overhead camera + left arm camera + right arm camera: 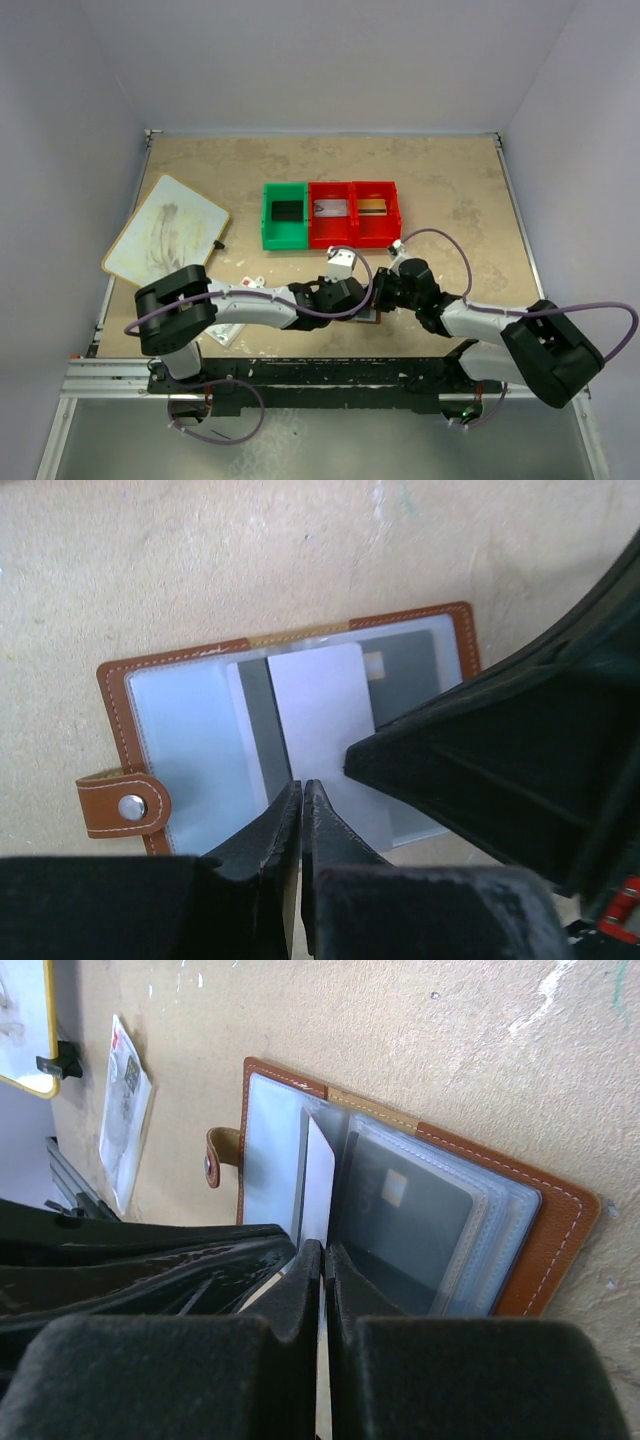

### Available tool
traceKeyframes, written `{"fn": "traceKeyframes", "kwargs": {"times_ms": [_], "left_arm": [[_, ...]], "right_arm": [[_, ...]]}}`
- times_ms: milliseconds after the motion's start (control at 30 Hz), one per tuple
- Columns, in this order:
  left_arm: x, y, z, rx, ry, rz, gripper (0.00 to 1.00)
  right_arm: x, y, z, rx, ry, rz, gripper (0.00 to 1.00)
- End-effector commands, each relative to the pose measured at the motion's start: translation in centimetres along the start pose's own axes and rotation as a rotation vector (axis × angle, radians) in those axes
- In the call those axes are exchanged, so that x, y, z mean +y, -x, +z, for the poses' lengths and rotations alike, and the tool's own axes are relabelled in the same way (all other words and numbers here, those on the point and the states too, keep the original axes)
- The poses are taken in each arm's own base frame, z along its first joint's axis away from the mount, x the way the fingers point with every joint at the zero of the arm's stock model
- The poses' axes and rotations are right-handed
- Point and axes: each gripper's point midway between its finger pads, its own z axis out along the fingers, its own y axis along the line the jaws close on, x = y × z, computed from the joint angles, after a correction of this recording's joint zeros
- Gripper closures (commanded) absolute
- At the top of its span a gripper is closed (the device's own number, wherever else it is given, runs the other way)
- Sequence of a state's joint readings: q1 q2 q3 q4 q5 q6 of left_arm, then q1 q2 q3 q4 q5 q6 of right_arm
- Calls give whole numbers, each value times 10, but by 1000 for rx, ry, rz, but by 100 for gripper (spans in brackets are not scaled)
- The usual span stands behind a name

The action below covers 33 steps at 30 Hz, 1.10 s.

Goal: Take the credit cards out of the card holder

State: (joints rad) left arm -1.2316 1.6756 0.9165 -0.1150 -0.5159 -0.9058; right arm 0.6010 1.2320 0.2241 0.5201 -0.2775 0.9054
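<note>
The card holder (185,745) lies open on the table, brown leather with pale bluish clear pockets and a stud strap (125,805). In the top view it is almost hidden under both grippers. A pale credit card (320,715) sticks out of a middle pocket. My right gripper (323,1250) is shut on its edge, and the card (318,1185) stands tilted up from the holder (550,1235). A dark card with a gold chip (410,1225) stays in a pocket. My left gripper (302,785) is shut with nothing seen between its jaws, its tips at the holder beside the pale card.
A green bin (285,216) and two red bins (355,213) stand in a row behind the arms. A whiteboard (165,230) lies at the left. A small printed packet (125,1110) lies near the left arm. My two grippers (370,298) meet tip to tip.
</note>
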Motion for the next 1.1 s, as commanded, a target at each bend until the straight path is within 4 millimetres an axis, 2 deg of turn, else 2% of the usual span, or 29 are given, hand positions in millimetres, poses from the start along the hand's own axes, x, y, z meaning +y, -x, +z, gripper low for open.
{"fn": "traceKeyframes", "kwargs": {"times_ms": [0, 233, 333, 500, 800, 933, 1067], "left_arm": [[4, -6, 3, 8, 6, -21, 100], [34, -18, 7, 8, 117, -22, 100], [41, -28, 9, 21, 123, -25, 100], [43, -39, 13, 50, 118, -24, 100], [41, -37, 11, 45, 108, -29, 100], [41, -36, 10, 41, 106, -32, 100], [41, -35, 9, 39, 103, -32, 100]], "right_arm": [[-9, 2, -1, -14, -40, -26, 98], [-5, 2, -2, -19, -16, -29, 96], [-1, 5, -3, -40, 2, -22, 94], [7, 6, -3, -38, 40, -11, 88], [15, 9, -1, -62, 90, 48, 77], [17, 10, 1, -65, 99, 46, 78], [16, 6, 2, -43, 104, 53, 85]]}}
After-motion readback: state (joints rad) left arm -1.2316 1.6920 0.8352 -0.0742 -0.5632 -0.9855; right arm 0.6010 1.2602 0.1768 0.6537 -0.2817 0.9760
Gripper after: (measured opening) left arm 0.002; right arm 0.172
